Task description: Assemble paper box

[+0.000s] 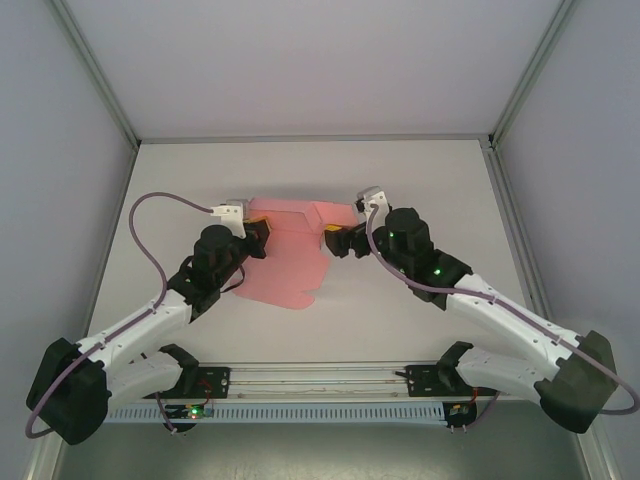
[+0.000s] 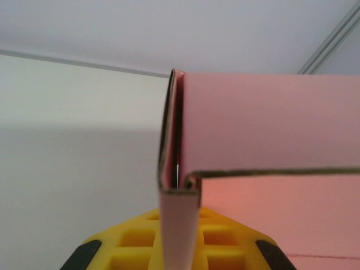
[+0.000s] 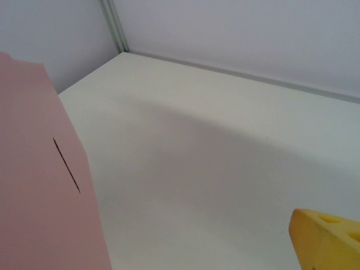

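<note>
Your white booth, evenly lit.
You look down on a pale matte table point(image 1: 440, 175) closed in by plain grey-white walls point(image 1: 300, 60), with aluminium posts point(image 1: 95, 72) at the back corners.

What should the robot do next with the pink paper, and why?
Probably slide the open right pincer onto the paper box edge beside it and close: the left pincer pinches the other side, so folding needs a second grip.

Plain pink paper box point(image 1: 285, 262), white table point(image 1: 400, 180)
</note>
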### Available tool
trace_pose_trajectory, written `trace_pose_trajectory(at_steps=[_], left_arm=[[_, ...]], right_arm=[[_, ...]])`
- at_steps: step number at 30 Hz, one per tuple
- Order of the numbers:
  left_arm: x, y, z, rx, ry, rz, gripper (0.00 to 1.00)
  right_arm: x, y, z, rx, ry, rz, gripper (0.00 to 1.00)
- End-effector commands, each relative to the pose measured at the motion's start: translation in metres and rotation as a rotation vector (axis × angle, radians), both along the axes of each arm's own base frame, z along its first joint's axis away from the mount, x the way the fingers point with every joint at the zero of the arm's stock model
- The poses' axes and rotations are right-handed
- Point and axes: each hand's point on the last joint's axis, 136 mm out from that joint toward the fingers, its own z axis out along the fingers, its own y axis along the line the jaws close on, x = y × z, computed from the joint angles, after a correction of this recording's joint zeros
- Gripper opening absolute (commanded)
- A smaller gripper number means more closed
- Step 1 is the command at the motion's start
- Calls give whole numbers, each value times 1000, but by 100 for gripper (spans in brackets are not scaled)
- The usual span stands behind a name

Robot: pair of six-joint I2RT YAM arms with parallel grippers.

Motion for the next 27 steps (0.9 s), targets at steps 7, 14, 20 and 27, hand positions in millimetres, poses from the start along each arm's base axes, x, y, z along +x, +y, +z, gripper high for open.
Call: trace_pose_trajectory(at_steps=[7, 14, 20, 27], left_arm=[[-3, -10, 29, -107, -63, -31, 0], [-4, -5, 36, -156, -53, 2, 0], [-3, -1, 32, -159, -36, 25, 0], [-3, 18, 18, -91, 0, 119, 0]], right_arm=[[17, 17, -2, -18, -46, -96, 98], [27, 13, -25, -107, -56, -217, 98], [34, -2, -24, -220, -133, -426, 98], [22, -19, -11, -187, -151, -448, 98]])
